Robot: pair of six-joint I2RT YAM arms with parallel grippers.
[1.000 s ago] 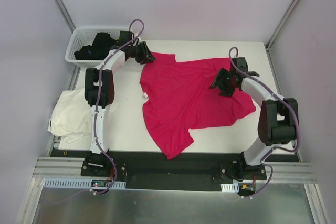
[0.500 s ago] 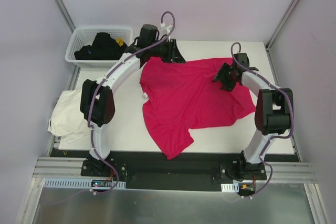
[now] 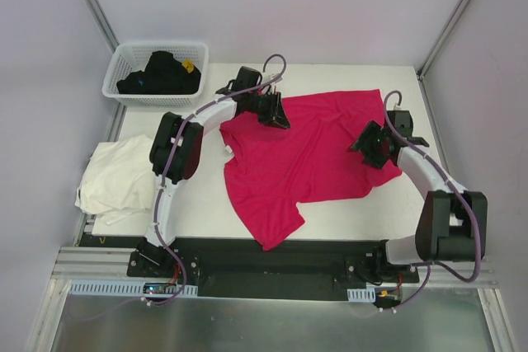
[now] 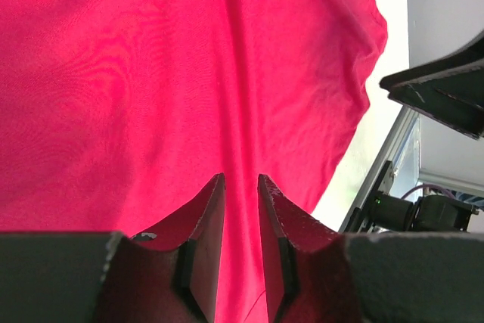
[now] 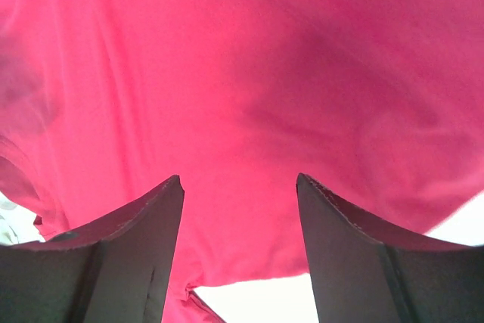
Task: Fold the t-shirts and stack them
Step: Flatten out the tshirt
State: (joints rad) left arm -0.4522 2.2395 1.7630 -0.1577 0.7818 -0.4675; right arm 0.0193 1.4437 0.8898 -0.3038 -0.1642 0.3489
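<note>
- Top view: the magenta-red t-shirt (image 3: 305, 154) lies spread and rumpled at centre-right of the counter (image 3: 198, 195). The cream-white t-shirt (image 3: 111, 175) is heaped at the left edge.
- Left wrist view: the left gripper (image 4: 240, 183) is nearly closed over red cloth; we cannot tell if it pinches any.
- Right wrist view: the right gripper (image 5: 240, 179) is released, jaws wide above the shirt.
- We judge the cloth light and limp; grab hem or shoulder corners.

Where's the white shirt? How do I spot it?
Find the white table. At its left edge, on the near side of the basket, lies the cream-white t-shirt. It is crumpled and pale, unlike the spread-out magenta-red t-shirt mid-table.
</note>
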